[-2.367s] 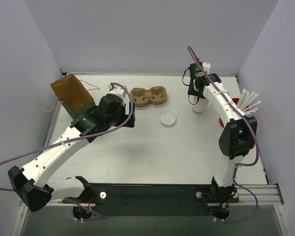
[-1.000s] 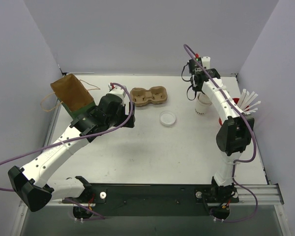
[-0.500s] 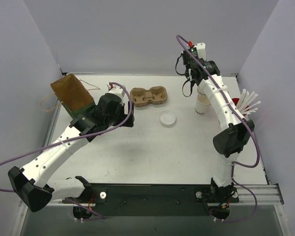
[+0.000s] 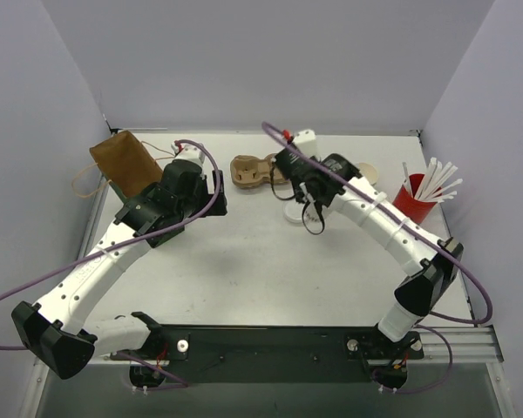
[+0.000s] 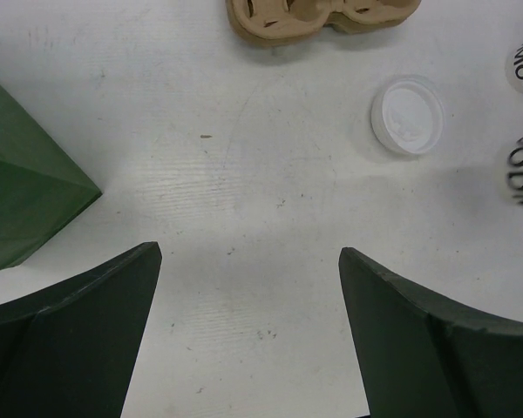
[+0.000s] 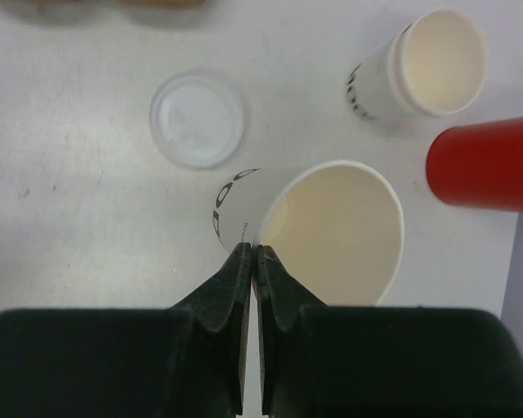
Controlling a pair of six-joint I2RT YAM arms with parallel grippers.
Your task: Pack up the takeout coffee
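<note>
My right gripper (image 6: 253,252) is shut on the rim of a white paper cup (image 6: 331,226) with a tan inside, one finger inside the wall and one outside. It holds the cup above the table, beside a white lid (image 6: 198,117). In the top view this gripper (image 4: 307,198) is mid-table, near the brown pulp carrier (image 4: 261,171), and hides the held cup. The second white cup (image 6: 436,65) stands upright at the back right (image 4: 364,171). My left gripper (image 5: 248,261) is open and empty over bare table (image 4: 211,193), left of the carrier (image 5: 318,17).
A red cup of white straws (image 4: 412,197) stands at the right, close to the standing cup; it shows in the right wrist view (image 6: 488,164). A brown paper bag (image 4: 122,162) with a green base (image 5: 22,187) lies at the back left. The lid (image 5: 407,115) lies below the carrier.
My right arm has swung left from the back right with a cup in its gripper, to just by the lid and carrier. One cup stays behind. My left gripper shifted slightly back.
</note>
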